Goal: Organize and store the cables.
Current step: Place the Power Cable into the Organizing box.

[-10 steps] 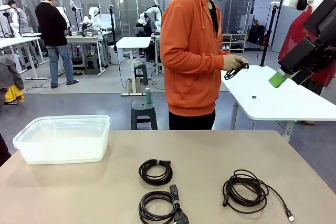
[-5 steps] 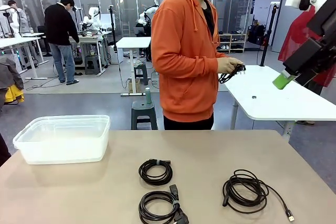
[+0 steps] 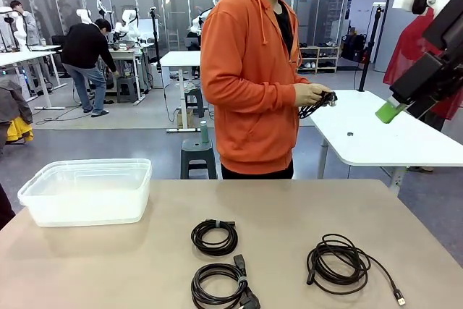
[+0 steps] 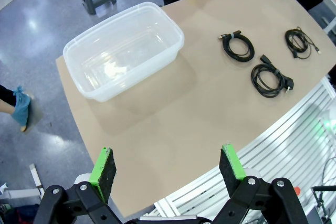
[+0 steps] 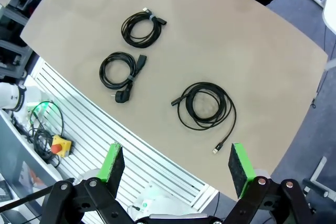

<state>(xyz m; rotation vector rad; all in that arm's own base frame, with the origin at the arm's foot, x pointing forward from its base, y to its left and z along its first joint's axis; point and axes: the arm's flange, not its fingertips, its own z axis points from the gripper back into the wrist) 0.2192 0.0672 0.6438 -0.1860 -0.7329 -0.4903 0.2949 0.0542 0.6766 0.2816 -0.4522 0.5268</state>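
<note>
Three black cable coils lie on the tan table: a small banded coil point(image 3: 214, 236) point(image 4: 238, 45) point(image 5: 140, 27), a coil with a plug point(image 3: 221, 286) point(image 4: 269, 80) point(image 5: 118, 71), and a looser coil point(image 3: 340, 262) point(image 4: 299, 41) point(image 5: 203, 106) with a trailing connector. Across the table a person in an orange hoodie holds another cable point(image 3: 318, 101) in both hands. My left gripper point(image 4: 167, 169) hangs open high above the table's near edge. My right gripper point(image 5: 176, 166) point(image 3: 398, 110) is also open, raised far above the loose coil.
A clear plastic bin point(image 3: 87, 192) point(image 4: 126, 51) stands with nothing in it at the table's left end. A white table point(image 3: 383, 135) is behind the person. White ribbed panels point(image 5: 126, 145) run along the table's near edge.
The person has turned and stepped a little left while handling the cable. My right gripper shifted slightly to the right. The coils on the table stayed put.
</note>
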